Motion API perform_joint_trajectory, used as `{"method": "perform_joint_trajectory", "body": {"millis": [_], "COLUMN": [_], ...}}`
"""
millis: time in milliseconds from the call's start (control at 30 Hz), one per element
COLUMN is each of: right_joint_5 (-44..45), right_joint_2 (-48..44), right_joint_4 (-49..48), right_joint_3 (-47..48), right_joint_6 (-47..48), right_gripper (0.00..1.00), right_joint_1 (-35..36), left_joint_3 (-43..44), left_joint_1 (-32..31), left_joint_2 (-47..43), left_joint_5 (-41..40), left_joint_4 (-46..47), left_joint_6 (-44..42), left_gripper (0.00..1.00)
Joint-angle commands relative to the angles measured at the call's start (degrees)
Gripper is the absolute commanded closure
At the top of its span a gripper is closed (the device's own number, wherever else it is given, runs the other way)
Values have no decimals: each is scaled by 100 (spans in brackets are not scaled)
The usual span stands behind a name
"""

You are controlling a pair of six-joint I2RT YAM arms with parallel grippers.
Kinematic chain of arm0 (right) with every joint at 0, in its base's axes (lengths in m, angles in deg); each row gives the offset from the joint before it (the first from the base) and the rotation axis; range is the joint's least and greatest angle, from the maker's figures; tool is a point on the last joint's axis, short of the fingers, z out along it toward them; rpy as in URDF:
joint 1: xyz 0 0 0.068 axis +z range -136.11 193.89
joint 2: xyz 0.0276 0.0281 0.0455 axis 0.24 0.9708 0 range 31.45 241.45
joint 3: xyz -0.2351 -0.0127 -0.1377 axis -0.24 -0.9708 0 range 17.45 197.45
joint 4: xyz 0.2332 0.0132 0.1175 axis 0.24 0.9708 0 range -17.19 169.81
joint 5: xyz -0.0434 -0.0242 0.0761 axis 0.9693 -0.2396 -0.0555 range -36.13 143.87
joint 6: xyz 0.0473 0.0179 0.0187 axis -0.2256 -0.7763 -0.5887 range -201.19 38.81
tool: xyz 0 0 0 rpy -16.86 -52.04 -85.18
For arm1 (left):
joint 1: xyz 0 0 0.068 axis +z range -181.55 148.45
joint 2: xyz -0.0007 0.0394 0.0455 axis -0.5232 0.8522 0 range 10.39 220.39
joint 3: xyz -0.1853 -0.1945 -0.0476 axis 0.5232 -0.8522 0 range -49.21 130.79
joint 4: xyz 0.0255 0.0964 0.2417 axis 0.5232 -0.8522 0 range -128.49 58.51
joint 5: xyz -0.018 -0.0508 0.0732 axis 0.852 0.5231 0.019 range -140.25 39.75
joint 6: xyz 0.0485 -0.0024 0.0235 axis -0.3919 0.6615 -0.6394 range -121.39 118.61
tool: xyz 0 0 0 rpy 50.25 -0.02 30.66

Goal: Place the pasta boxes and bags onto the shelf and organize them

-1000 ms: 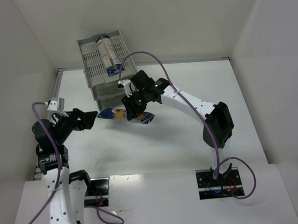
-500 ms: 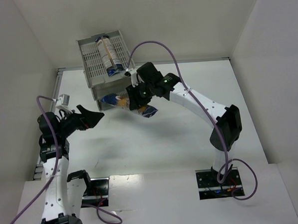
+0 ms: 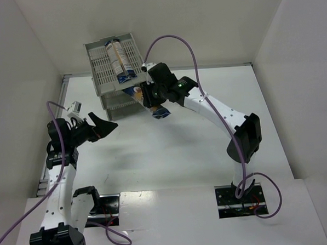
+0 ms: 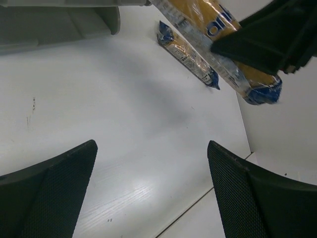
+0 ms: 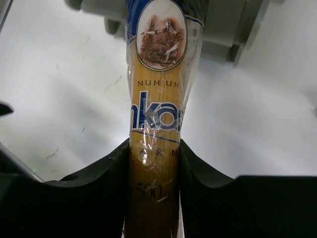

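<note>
Over the last second the right arm has carried its load from above the table (image 3: 208, 142) up to the shelf (image 3: 103, 68), and the left arm has dipped and drawn back. The right arm stretches forward and left, the right gripper (image 5: 153, 171) clamped on the held packet (image 5: 157, 99), whose far end meets the shelf front below the top tray. The left gripper (image 4: 153, 188) hangs spread wide, empty. The label reads "NUH'UN" and "500" beneath an oval brown picture. Clear film shows orange-yellow pasta between dark blue ends. A second packet (image 3: 119, 58) lies in the top tray, and a third packet (image 4: 188, 53) lies on the table.

Overhead, close wrist views; shared packet (image 5: 153, 119)
</note>
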Motion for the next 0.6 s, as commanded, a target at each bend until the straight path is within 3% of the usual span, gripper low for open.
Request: {"method": "perform_joint_trajectory", "body": {"millis": [0,367,567], "right_joint_5": [437,1114,1228], "right_joint_2": [354,1559,2314], "right_joint_4": [-1236,-1342,-1404], "right_joint_3": [971,1755,2765], "right_joint_6": [-196,-520,-634], "right_gripper": [100,100,100], "right_joint_1": [-29,165,217], "left_joint_3": [-16,-26,-26], "left_joint_1": [-14,38,38], "left_joint_2": [-239,-326,-274], "left_joint_5": [-110,-215,-268], "left_joint_4": [149,97,97], "left_joint_6": [95,-116,-169], "left_gripper": [1,1,1]}}
